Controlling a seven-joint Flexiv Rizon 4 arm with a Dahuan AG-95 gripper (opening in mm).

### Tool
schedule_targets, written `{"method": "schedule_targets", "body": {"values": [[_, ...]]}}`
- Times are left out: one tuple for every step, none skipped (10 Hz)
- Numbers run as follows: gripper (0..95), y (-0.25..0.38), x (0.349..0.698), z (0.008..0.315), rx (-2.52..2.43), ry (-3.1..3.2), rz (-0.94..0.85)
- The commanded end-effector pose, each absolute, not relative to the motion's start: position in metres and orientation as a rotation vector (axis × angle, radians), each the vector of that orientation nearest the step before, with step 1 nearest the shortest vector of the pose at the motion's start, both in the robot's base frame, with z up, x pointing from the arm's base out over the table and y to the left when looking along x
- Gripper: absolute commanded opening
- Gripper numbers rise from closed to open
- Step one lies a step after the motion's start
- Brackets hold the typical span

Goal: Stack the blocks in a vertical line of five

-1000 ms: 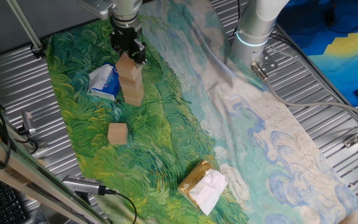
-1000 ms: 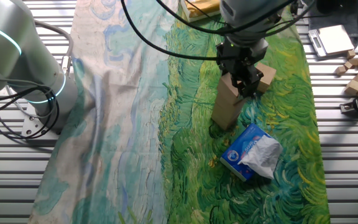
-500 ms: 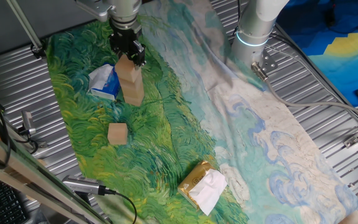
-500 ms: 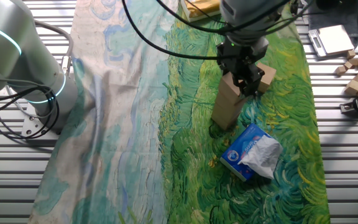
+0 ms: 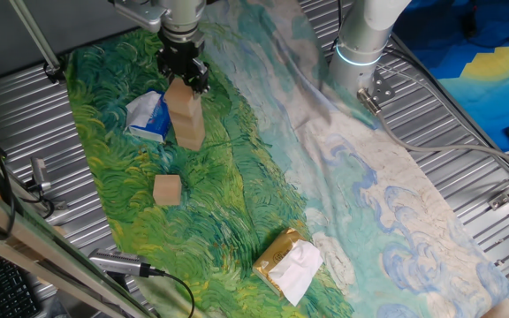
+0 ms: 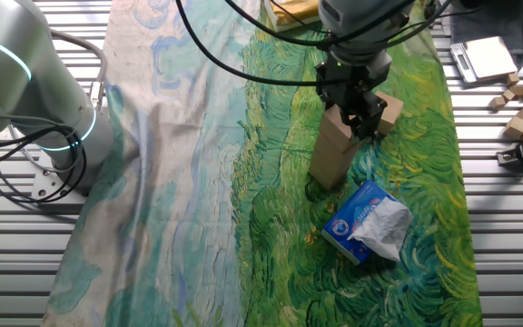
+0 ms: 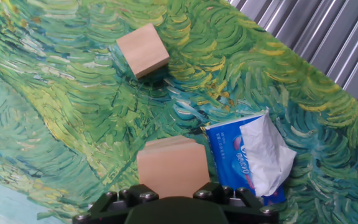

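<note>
Right now the gripper [image 5: 184, 72] sits at the top of the stack [image 5: 186, 117], a leaning column of tan blocks on the green painted cloth [image 5: 237, 203] that covers the surface. Its jaws stand on either side of the top block [image 7: 172, 167], but whether they are pressing it or have let go I cannot tell from any of the pictures. One loose block [image 5: 167, 189] lies on the cloth well apart from the column, toward the near edge.

If I judge it right, the step is setting this block down. The column tilts a little, so the jaws should part slowly and evenly and the arm should rise straight up, with no sideways drag that could tip it.

The hand view looks straight down the fingers and shows the top face lined up with the block beneath, plus the blue-and-white packet [image 7: 248, 158] just beside the base; it hides the height of the column. Both fixed views show that height and the lean. Only one of them shows the whole yellow packet with tissue [image 5: 288, 261], far down the cloth.
</note>
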State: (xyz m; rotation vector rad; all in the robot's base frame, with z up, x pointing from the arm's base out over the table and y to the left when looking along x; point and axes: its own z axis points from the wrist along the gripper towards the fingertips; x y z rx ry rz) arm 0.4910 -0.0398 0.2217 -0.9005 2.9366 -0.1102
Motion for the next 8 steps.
{"method": "schedule_targets", "body": {"values": [[0.0, -0.0399, 0.4901, 0.2219, -0.914, 2.926, -0.106], [0.0, -0.0401, 0.49, 0.2214, -0.934, 2.917, -0.106], [0.0, -0.0404, 0.4896, 0.221, -0.941, 2.914, -0.106], [0.0, -0.0407, 0.4891, 0.2207, -0.946, 2.909, -0.107], [0.0, -0.0408, 0.4889, 0.2205, -0.948, 2.905, -0.106], [0.0, -0.0408, 0.4889, 0.2206, -0.952, 2.904, -0.106], [0.0, -0.0409, 0.4888, 0.2205, -0.961, 2.899, -0.109], [0.0, -0.0409, 0.4888, 0.2206, -0.968, 2.899, -0.109]]}}
